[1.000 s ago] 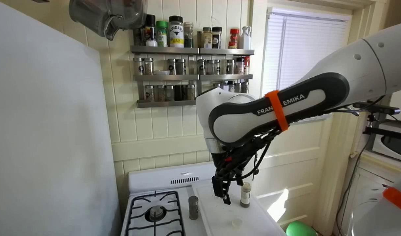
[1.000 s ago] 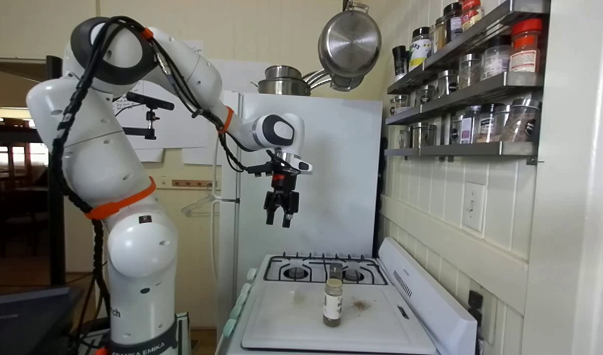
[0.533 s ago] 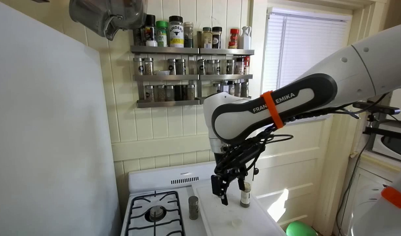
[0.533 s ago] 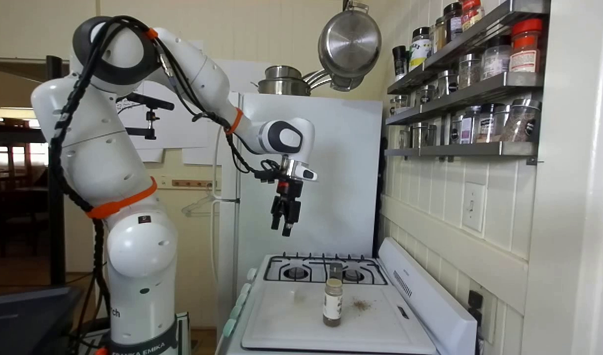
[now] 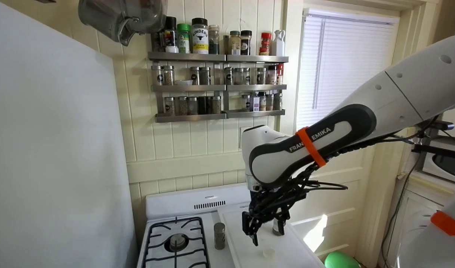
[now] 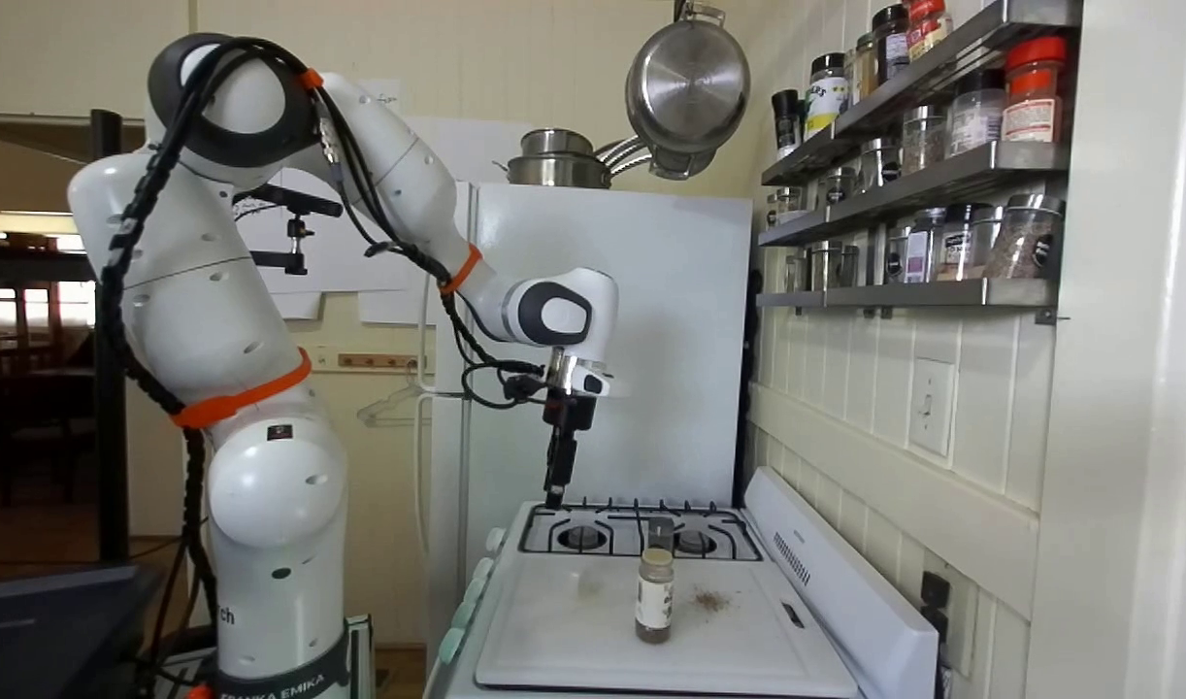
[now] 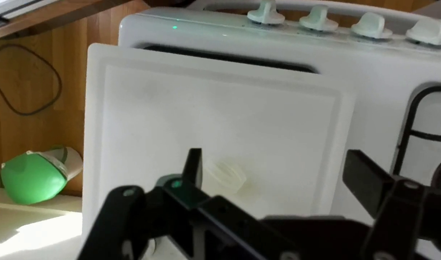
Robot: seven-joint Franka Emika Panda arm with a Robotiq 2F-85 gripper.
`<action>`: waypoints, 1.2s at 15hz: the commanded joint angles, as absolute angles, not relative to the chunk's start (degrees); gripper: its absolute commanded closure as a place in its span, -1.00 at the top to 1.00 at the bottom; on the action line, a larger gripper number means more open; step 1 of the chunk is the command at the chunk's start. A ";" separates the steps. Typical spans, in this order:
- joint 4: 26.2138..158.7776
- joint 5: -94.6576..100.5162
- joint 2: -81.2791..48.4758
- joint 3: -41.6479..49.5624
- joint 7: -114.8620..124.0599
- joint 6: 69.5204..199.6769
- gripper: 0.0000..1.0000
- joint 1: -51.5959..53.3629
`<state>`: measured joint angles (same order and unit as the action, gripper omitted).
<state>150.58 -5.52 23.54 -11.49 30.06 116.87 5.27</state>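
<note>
My gripper (image 5: 267, 237) is open and empty, pointing down above a white board (image 7: 220, 104) on the stove. In the wrist view its fingers stand wide apart, with a small translucent cup-like piece (image 7: 229, 177) on the board below, near the left finger (image 7: 193, 166). That piece also shows in an exterior view (image 5: 268, 254). A clear jar with a white label (image 6: 654, 600) stands upright on the board; in an exterior view a finger partly hides it. A dark-filled jar (image 5: 219, 236) stands upright beside the board. Brown specks (image 6: 711, 601) lie on the board.
Black burner grates (image 5: 177, 243) lie beside the board. The stove's backguard (image 6: 845, 573) and the wall stand behind. Spice shelves (image 5: 190, 117) hang on the wall, and a pan (image 6: 688, 97) hangs high. A fridge (image 6: 612, 340) stands beside the stove. Stove knobs (image 7: 318, 18) line the front.
My gripper has moved down toward the board and turned about its axis, so its fingers now line up in an exterior view. The jars and the translucent piece have not moved.
</note>
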 commanded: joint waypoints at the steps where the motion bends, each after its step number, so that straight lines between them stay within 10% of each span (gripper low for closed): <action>1: 155.34 -7.53 26.50 -11.06 33.13 120.28 1.00 3.95; 18: 156.03 -6.93 17.74 -5.75 28.42 132.28 1.00 -1.10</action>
<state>156.05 -6.21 20.69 -6.25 30.42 129.12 -0.84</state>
